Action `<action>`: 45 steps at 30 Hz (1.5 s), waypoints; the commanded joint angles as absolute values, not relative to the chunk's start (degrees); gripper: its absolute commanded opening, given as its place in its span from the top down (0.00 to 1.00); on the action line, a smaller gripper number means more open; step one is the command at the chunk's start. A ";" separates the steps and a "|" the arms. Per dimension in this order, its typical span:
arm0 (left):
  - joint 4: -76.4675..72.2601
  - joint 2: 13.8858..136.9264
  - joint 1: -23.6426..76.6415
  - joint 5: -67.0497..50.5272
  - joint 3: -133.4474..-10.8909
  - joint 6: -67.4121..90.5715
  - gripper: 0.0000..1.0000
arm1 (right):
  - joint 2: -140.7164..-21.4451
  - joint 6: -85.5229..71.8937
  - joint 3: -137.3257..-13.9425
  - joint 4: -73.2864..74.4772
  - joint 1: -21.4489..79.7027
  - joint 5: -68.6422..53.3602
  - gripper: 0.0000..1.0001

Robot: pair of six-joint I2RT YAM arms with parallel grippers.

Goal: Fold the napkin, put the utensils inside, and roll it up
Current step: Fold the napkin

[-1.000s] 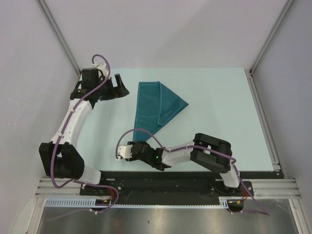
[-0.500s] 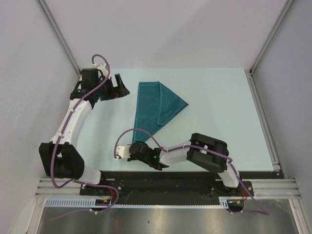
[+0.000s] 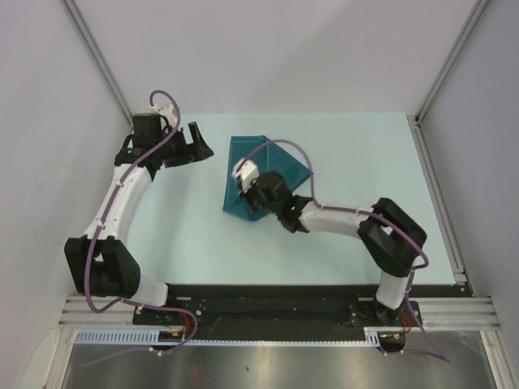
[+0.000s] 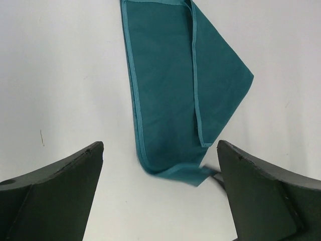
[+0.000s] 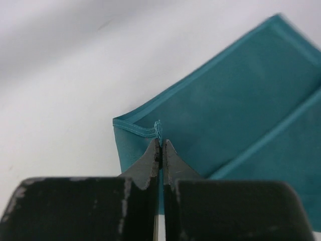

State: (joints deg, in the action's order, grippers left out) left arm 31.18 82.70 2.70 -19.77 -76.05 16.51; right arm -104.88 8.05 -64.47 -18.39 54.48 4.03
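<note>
The right gripper, a second ago low by the near edge of the table, is now reaching over the teal napkin, jaws pinching tight on its near corner. The napkin's long tip is no longer trailing toward the arms. The cloth is lying shorter, toward the far side. The left gripper is staying wide open and empty just beside it.

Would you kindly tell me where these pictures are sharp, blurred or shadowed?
Top external: even light, no glare on the table. Left wrist: napkin crisp, its lowest corner smeared. Right wrist: right gripper soft up close, napkin hem sharp, grey shading upper left.
</note>
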 commanded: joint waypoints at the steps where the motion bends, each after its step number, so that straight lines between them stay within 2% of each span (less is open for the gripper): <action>1: 29.71 81.30 2.02 -21.18 -75.50 17.23 0.00 | -98.89 -1.49 -63.46 -19.87 47.03 -1.40 1.00; 10: 29.36 82.26 2.02 -21.53 -75.15 17.49 0.00 | -99.05 -7.73 -63.02 -21.18 32.19 -6.06 1.00; 16: 29.36 83.06 2.02 -21.36 -75.15 17.49 0.00 | -101.33 -9.66 -62.14 -23.46 27.87 -5.45 1.00; 45: 29.18 83.94 2.02 -22.68 -74.88 17.93 0.00 | -110.92 -13.62 -62.93 -22.68 23.29 2.19 1.00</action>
